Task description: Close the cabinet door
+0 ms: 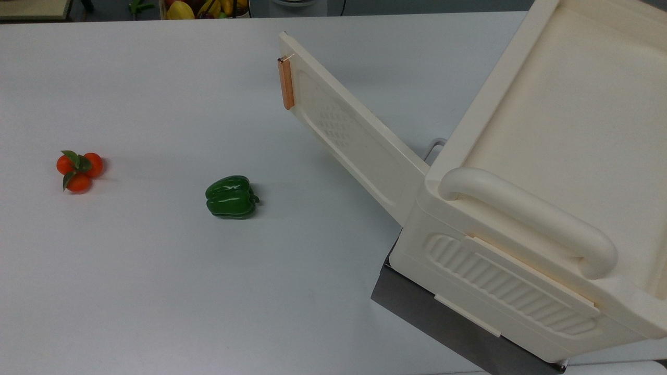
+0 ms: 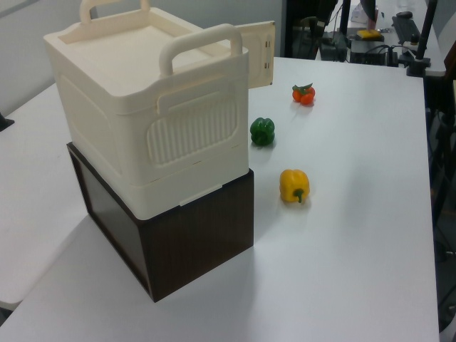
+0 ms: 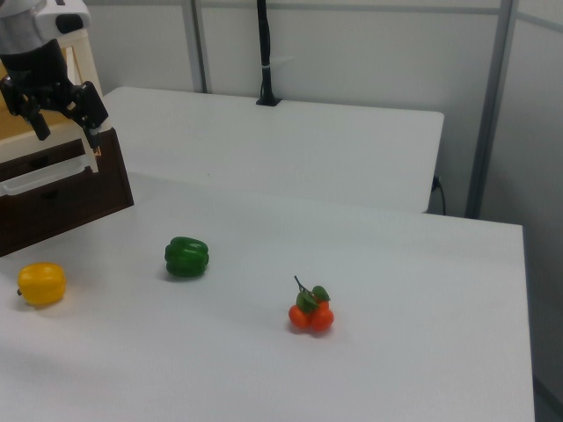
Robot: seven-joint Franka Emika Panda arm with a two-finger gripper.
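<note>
Clearly, the cabinet door (image 1: 354, 140) stood swung wide open, reaching out from the cabinet (image 1: 547, 172) toward the top view's upper left, its copper-orange handle strip (image 1: 285, 82) at the free end. The cabinet sat on a dark base (image 2: 178, 235) on the white tabletop (image 1: 156, 286). In the right view the claw (image 3: 63, 123) hung at the upper left, its two dark fingers (image 3: 91, 110) spread apart and holding nothing, in front of the cream unit. A green pepper (image 1: 231, 197) lay on the tabletop near the door, a cluster of small oranges (image 1: 79, 170) well apart from it, and a yellow pepper (image 2: 294, 185) just beside the base.
</note>
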